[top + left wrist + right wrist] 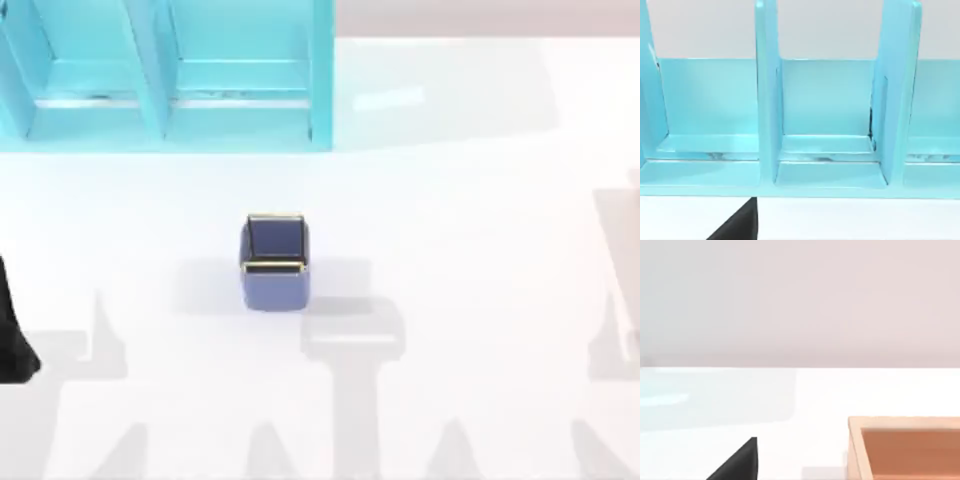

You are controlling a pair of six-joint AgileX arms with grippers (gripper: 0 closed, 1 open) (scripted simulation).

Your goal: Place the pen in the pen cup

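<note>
One pen cup (274,262) stands upright near the centre of the white table (480,250), in front of the turquoise shelf unit (165,75), while the left arm (15,330) sits at the table's left edge, finger state indeterminable.

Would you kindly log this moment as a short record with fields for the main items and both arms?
pen cup: blue-purple, gold rim, upright near the table's middle
shelf unit: turquoise, at the far left of the table, open compartments facing the arms
wooden box: orange-brown, seen from the right wrist view
table: white
left arm: dark, at the left edge
</note>
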